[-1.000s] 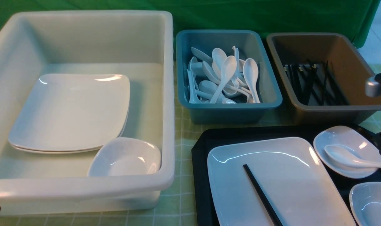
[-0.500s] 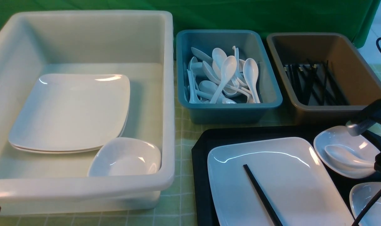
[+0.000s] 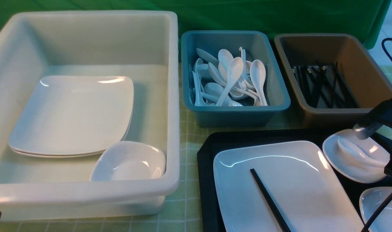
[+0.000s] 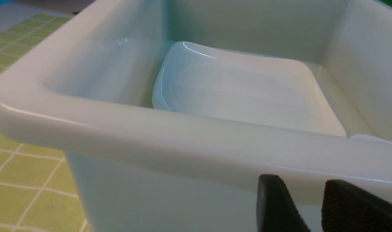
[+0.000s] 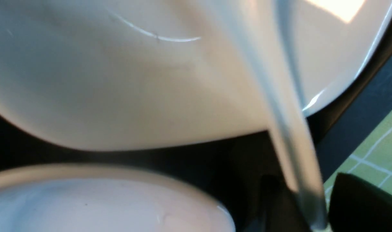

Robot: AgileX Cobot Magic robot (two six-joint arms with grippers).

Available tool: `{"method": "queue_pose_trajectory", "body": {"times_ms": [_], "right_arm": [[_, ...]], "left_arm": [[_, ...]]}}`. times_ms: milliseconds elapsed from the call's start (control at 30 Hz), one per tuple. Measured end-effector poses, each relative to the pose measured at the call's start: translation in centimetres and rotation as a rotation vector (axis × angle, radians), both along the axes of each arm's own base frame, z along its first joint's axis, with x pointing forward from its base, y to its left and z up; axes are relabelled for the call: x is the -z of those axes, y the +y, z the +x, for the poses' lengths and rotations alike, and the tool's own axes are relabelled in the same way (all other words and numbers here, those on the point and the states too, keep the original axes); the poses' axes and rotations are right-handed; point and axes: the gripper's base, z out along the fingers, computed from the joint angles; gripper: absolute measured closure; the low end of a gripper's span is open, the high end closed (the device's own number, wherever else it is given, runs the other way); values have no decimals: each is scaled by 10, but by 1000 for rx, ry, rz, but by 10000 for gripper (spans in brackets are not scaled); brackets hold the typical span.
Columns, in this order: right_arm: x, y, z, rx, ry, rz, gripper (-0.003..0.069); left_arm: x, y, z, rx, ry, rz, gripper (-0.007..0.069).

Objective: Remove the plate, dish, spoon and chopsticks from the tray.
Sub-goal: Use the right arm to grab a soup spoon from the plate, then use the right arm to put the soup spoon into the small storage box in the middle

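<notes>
Reaching down over the tray's [image 3: 208, 180] far right corner, the right gripper [image 5: 304, 196] pinches the spoon's [image 3: 357, 151] handle between its fingers, with the blurred bowl over the small dish [image 3: 328, 154]. A second dish [image 3: 373, 203] crowds the fingers on the robot's side, and the plate [image 3: 296, 174], a chopstick [image 3: 268, 199] lying across it, fills the tray's middle. Left of the tray, the left gripper [image 4: 299, 199] hangs outside the white tub's [image 4: 150, 129] near wall, its fingers part open around nothing.
</notes>
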Motion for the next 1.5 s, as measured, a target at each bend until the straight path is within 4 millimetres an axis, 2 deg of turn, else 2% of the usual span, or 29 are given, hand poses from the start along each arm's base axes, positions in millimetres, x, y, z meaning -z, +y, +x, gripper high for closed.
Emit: {"method": "queue_pose_trajectory", "body": {"times_ms": [200, 367, 500, 600, 733, 800, 900, 1000, 1033, 1067, 1233, 1333, 1367, 1400, 1500], "right_arm": [[0, -1, -4, 13, 43, -11, 529], [-2, -3, -12, 41, 120, -32, 529], [-11, -2, -16, 60, 117, -20, 529], [-26, 0, -21, 73, 73, 5, 529], [-63, 7, -36, 87, -44, 68, 529], [-74, 10, -40, 84, -81, 88, 529], [-100, 28, -48, 44, -219, 176, 529], [-123, 56, -47, -18, -374, 305, 529], [-123, 58, -47, -18, -373, 312, 529], [-130, 74, -44, -41, -422, 371, 529], [-136, 120, -18, -98, -505, 469, 529], [-131, 142, 8, -112, -516, 491, 529], [-123, 152, 23, -108, -512, 498, 529], [-124, 156, 31, -104, -526, 506, 529], [-109, 172, 64, -68, -547, 528, 529]], "left_arm": [[0, 0, 0, 0, 0, 0, 414], [0, 0, 0, 0, 0, 0, 410], [0, 0, 0, 0, 0, 0, 405], [0, 0, 0, 0, 0, 0, 402], [0, 0, 0, 0, 0, 0, 401], [0, 0, 0, 0, 0, 0, 401], [0, 0, 0, 0, 0, 0, 400], [0, 0, 0, 0, 0, 0, 400], [0, 0, 0, 0, 0, 0, 400], [0, 0, 0, 0, 0, 0, 400], [0, 0, 0, 0, 0, 0, 400], [0, 0, 0, 0, 0, 0, 400], [0, 0, 0, 0, 0, 0, 400], [0, 0, 0, 0, 0, 0, 400], [0, 0, 0, 0, 0, 0, 400]]}}
